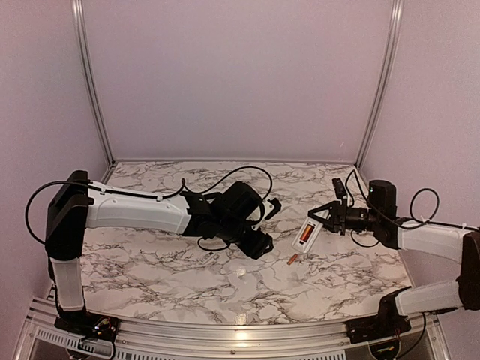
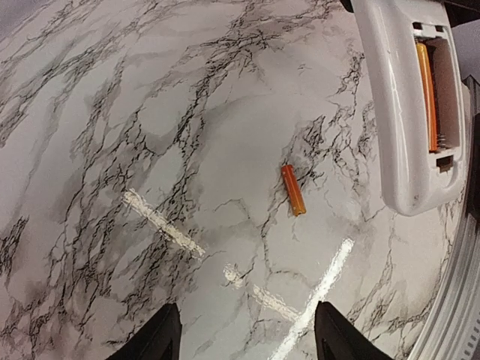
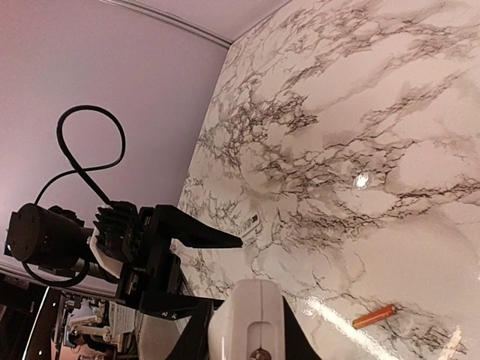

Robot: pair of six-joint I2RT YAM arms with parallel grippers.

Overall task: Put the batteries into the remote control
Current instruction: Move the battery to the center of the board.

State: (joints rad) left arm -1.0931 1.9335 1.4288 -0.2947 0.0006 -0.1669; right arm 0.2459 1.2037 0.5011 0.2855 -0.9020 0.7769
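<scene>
My right gripper (image 1: 322,218) is shut on one end of the white remote control (image 1: 307,234) and holds it tilted, battery bay up, over the table. One orange battery (image 2: 427,94) lies in the bay of the remote (image 2: 397,127). The other orange battery (image 1: 292,259) lies loose on the marble just below the remote; it also shows in the left wrist view (image 2: 293,190) and the right wrist view (image 3: 374,316). My left gripper (image 1: 267,225) is open and empty, hovering left of the remote, its jaws wide apart (image 2: 247,337). In the right wrist view my right gripper (image 3: 247,341) clamps the remote (image 3: 247,304).
A small white flat piece (image 3: 251,223) lies on the marble table (image 1: 150,262) below my left gripper's wrist. Metal rails (image 1: 225,330) run along the near edge, and pale walls close in the back and sides. Cables loop over both arms.
</scene>
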